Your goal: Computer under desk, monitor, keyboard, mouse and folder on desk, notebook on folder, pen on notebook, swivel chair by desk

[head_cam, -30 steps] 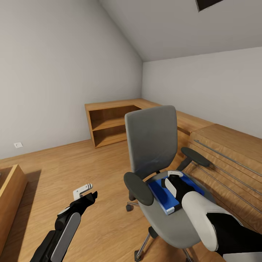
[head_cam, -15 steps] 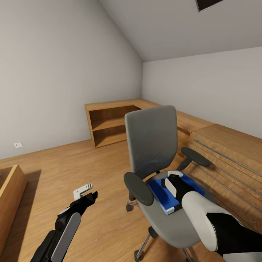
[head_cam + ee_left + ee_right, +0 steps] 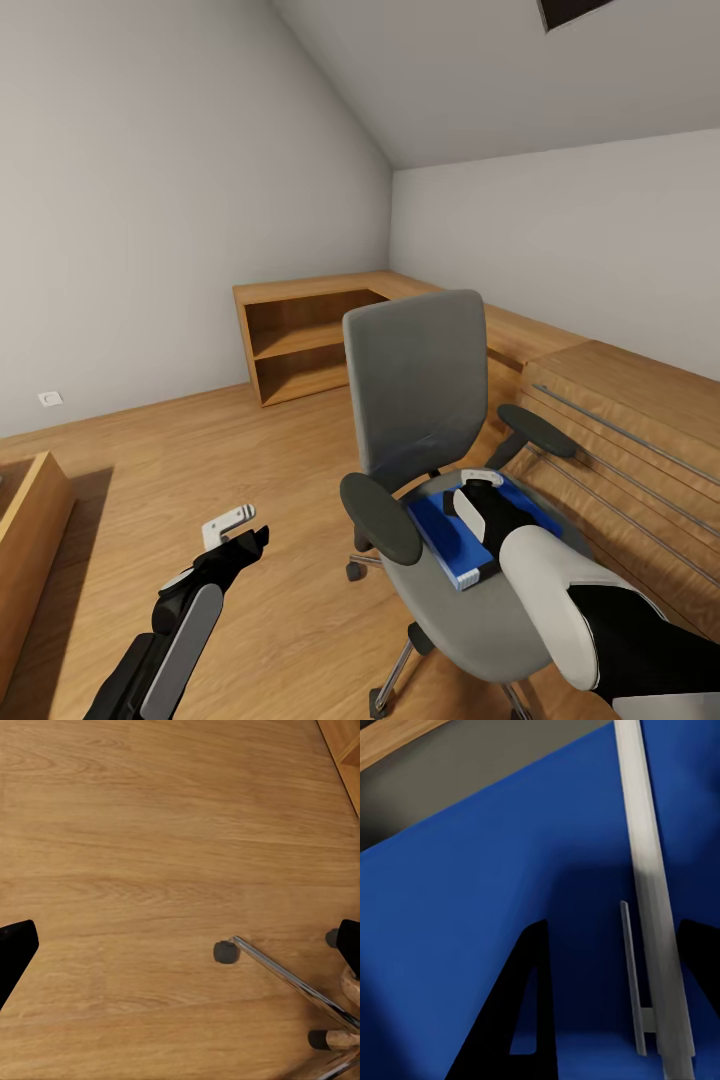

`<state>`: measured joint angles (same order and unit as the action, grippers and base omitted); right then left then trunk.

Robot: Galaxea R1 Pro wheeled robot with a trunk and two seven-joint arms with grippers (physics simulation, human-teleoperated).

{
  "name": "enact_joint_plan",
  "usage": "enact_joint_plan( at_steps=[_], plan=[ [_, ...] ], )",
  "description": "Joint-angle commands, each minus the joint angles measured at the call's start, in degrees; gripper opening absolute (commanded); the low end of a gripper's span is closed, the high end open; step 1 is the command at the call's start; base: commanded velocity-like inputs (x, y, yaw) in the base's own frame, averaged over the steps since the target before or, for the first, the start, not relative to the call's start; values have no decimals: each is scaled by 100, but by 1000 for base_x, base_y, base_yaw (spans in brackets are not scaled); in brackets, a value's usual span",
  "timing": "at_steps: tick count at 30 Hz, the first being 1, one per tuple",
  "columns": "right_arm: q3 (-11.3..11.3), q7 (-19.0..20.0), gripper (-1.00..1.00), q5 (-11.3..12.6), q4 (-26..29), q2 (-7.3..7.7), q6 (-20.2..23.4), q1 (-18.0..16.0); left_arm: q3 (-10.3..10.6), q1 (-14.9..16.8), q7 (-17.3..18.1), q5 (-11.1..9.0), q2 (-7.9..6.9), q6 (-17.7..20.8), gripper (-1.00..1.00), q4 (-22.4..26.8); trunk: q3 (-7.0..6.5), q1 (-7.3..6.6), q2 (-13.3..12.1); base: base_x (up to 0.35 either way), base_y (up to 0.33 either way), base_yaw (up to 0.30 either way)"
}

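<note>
- Folder (image 3: 450, 535): one, bright blue with a white edge, lying flat on the seat of the swivel chair (image 3: 420, 400), between the two black armrests. The near corner sits well back from the seat's front edge.
- Handling, judged: thin, flat and light; probably stiff enough to lift by one edge, though it may sag or swing if held at a corner. The cover looks smooth, so likely slippery under a light pinch. Not fragile.
- Where to take hold, judged: by an edge, one finger under and one over. Lying flat on the cushion it offers little to get under; the white spine edge (image 3: 649, 892) or the corner toward the seat front looks the better purchase.
- Right gripper (image 3: 480, 490): down over the folder, at or very near its surface. In the right wrist view the two dark fingers (image 3: 521, 1020) stand apart with blue cover and the white strip between them. Open, nothing held; cannot tell whether the tips touch the cover.
- Left gripper (image 3: 235, 530): hanging over bare wood floor (image 3: 150, 832) beside the chair, well apart from the folder. Fingers spread wide, holding nothing. Chrome base spokes and castors (image 3: 223, 951) show below it.
- Count: one folder, one swivel chair, two armrests, two grippers.
- Surroundings: light-wood shelf unit (image 3: 300, 340) against the far wall, more light-wood furniture behind the chair.
</note>
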<state>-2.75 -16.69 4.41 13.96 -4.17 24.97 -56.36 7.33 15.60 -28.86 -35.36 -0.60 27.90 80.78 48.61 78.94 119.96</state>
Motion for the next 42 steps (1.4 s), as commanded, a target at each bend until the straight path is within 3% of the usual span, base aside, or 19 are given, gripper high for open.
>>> enact_joint_plan(
  at_steps=[1, 14, 42],
  plan=[
    [-76, -27, -100, 155, -140, -5, 1, 2, 14, 4, -59, -58, -5, 4, 100, 8, 7, 0, 2, 0, 0, 0],
    [-110, -27, -100, 174, -131, -9, 409, 2, 23, 4, -59, -58, 1, 4, 100, 8, 7, 0, 2, 0, 0, 0],
    [-120, -27, -100, 183, -130, -5, 438, 2, 32, 4, -51, -54, 7, 4, 100, 8, 7, 0, 2, 0, 0, 0]
  ],
)
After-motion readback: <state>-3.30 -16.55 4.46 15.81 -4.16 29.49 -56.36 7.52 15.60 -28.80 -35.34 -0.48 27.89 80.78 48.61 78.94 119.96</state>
